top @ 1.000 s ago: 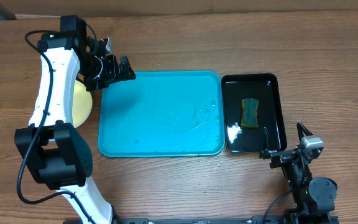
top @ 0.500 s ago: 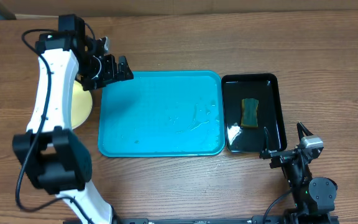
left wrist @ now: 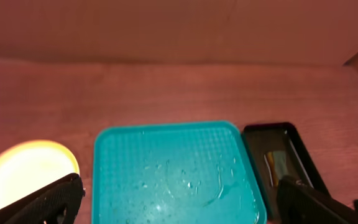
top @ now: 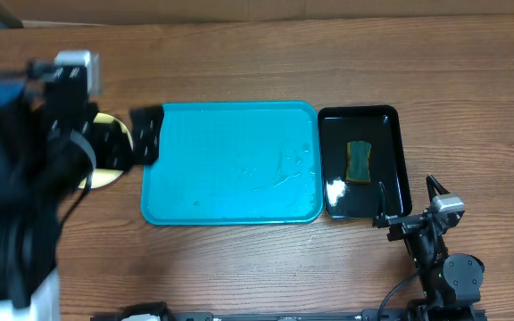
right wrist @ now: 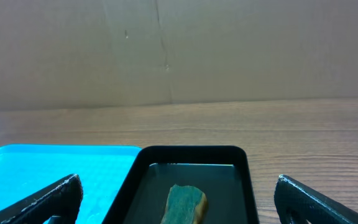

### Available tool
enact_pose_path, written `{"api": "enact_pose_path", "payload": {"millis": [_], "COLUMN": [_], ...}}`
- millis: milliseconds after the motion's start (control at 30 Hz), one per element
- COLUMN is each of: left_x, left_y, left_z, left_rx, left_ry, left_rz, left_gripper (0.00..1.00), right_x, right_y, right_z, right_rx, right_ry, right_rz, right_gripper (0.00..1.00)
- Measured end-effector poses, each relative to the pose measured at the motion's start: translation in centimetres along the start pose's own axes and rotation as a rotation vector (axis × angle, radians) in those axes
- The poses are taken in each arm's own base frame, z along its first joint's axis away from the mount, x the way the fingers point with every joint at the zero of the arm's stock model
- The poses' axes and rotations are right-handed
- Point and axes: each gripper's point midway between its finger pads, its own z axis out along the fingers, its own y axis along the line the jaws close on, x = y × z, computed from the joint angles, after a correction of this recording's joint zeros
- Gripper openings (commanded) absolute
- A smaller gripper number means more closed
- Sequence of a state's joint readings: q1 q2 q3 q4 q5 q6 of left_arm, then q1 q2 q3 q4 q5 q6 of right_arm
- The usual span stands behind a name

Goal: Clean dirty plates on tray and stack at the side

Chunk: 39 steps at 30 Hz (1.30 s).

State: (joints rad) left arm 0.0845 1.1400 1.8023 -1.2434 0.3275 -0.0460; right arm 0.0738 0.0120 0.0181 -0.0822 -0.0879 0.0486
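Observation:
The turquoise tray lies mid-table, wet with streaks, with no plate on it; it also shows in the left wrist view. A pale yellow-green plate lies on the table left of the tray, mostly covered by my raised left arm, and is plain in the left wrist view. The white plates do not show. My left gripper is open and empty, high above the tray's left edge. My right gripper is open and empty at the black tray's near right corner.
A glossy black tray stands right of the turquoise tray and holds a green-and-yellow sponge in water; both show in the right wrist view, tray and sponge. A cardboard wall runs along the table's far side.
My left arm has lifted up towards the overhead camera and drawn back left, now large and blurred over the plate. Its gripper stays open. The right arm has not moved.

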Motion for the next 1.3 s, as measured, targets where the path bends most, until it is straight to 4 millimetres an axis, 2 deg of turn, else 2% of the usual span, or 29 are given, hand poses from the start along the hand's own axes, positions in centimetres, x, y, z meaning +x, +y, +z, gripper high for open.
{"api": "enact_pose_path", "payload": {"millis": [67,167,367,433,500,600,733,800,967,1100,1300], "left_x": [0.6,3.8,13.5,15.8,16.9,16.3,13.3,11.1,8.8,9.3,12.5], "left_y": [-0.3,0.1,1.7,2.2,2.7,2.8,2.3,1.5,-0.2,-0.5,1.5], "left_z": [-1.7,-2.6,-1.1,-0.8,-0.5,-0.4,-1.2,-2.1,-4.0,-3.9,1.3], "left_rx": [-0.012,-0.044,-0.087,-0.105,-0.121,-0.125,-0.104,-0.073,-0.008,0.028,0.049], "left_ry": [-0.037,-0.014,0.123,0.118,0.072,-0.081,-0.367,-0.554,-0.869,-1.009,-0.918], "left_rz": [0.018,0.021,-0.013,-0.01,0.004,0.045,0.124,0.182,0.293,0.325,0.239], "left_gripper": [1.0,1.0,1.0,1.0,1.0,1.0,1.0,1.0,1.0,1.0,1.0], "right_x": [0.0,0.0,0.0,0.0,0.0,0.0,0.0,0.0,0.0,0.0,0.0], "right_y": [0.0,0.0,0.0,0.0,0.0,0.0,0.0,0.0,0.0,0.0,0.0], "right_z": [0.0,0.0,0.0,0.0,0.0,0.0,0.0,0.0,0.0,0.0,0.0], "right_rx": [-0.001,0.0,0.0,-0.001,0.0,0.0,0.0,0.0,0.0,0.0,0.0], "right_ry": [0.0,0.0,0.001,0.0,0.0,0.0,0.0,0.0,-0.001,0.0,0.0], "right_rz": [0.0,0.0,0.0,0.0,0.0,0.0,0.0,0.0,0.0,0.0,0.0], "right_gripper": [1.0,1.0,1.0,1.0,1.0,1.0,1.0,1.0,1.0,1.0,1.0]}}
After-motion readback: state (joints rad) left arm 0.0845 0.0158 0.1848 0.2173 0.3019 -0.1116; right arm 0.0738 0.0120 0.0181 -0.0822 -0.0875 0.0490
